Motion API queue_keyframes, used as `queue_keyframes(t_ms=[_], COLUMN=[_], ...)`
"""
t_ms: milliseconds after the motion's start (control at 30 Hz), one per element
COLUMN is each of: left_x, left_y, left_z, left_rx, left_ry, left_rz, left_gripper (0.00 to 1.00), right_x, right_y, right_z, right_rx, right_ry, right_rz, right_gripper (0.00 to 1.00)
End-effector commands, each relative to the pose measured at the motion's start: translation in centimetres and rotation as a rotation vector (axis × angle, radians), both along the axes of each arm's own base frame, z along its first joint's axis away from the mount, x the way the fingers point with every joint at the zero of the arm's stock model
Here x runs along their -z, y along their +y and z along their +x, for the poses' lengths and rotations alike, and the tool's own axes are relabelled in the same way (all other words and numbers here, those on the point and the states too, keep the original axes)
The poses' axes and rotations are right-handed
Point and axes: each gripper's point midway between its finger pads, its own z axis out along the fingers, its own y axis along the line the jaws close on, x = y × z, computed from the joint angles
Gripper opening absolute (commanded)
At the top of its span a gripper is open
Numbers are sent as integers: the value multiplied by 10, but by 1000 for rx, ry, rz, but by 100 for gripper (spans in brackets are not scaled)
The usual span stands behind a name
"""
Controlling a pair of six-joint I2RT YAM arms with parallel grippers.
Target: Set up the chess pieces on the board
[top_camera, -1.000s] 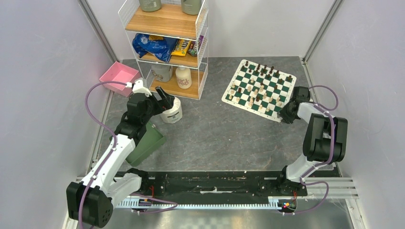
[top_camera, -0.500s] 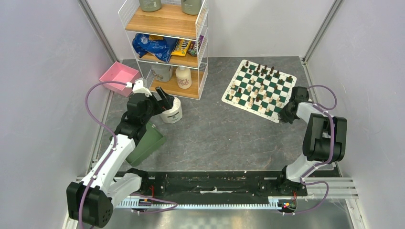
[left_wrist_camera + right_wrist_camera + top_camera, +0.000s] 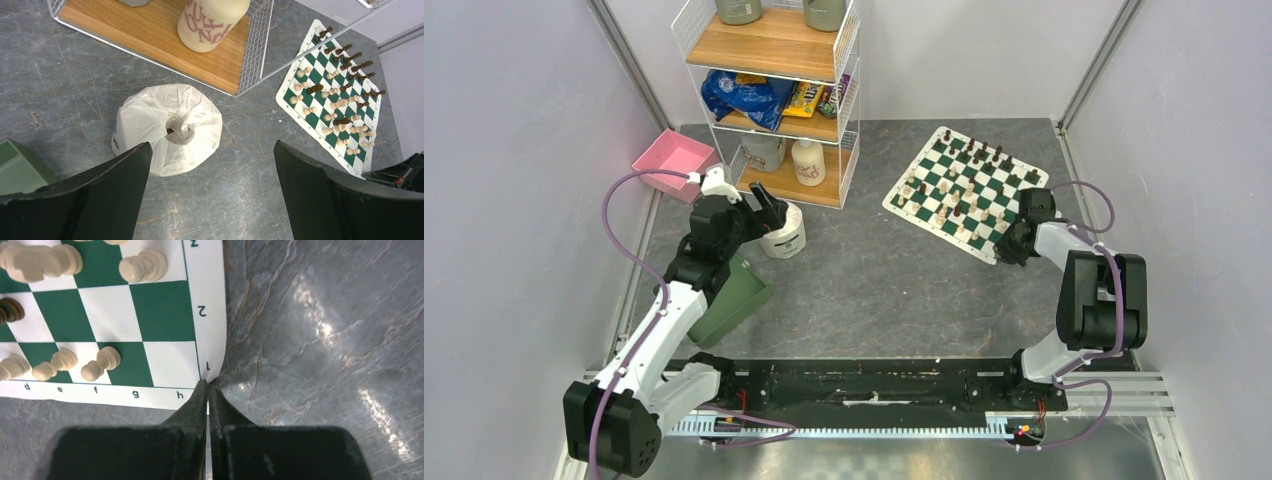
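The board (image 3: 214, 285) lies on the grey table (image 3: 874, 290), over on the far right side and turned at an angle to the table's edges. The chess pieces (image 3: 101, 363) are scattered across its squares, cream and dark brown mixed together. In my right wrist view several cream ones stand upright near the e and f columns.

My right gripper (image 3: 207, 385) is clenched on the board's corner, right where the h and the 1 are printed. Its fingers are pressed together on the tip of the white border, and that corner looks slightly lifted.

My left gripper (image 3: 212, 147) is spread wide and grasps nothing. It hovers above a white toilet roll (image 3: 150, 120) that stands just beside the wire shelf (image 3: 150, 45). A green bin (image 3: 736, 298) sits close to the left arm. A pink tray (image 3: 674, 155) rests at the far left, near the wall.
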Motion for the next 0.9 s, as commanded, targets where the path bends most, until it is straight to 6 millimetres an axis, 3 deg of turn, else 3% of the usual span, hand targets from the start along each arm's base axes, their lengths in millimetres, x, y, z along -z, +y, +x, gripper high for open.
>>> queue_keyframes(t_ms=[0,133,567,867], left_x=[-11,-12,-14,-3], left_y=[3,-3,-50,-101], left_z=[4,3,-5,-7], left_rx=[5,39,210,331], left_ry=[-42,-46,-73,-61], left_rz=[33,22,-2,21], left_gripper=[100,100,99,98], right_x=[3,3,-3,-8], right_y=[16,27,33,38], right_z=[-22,-31,-62,-86], right_rx=[-35,-54,-43,-39], right_ry=[34,30,17,13], right_rz=[8,11,31,49], right_gripper=[2,2,1,1])
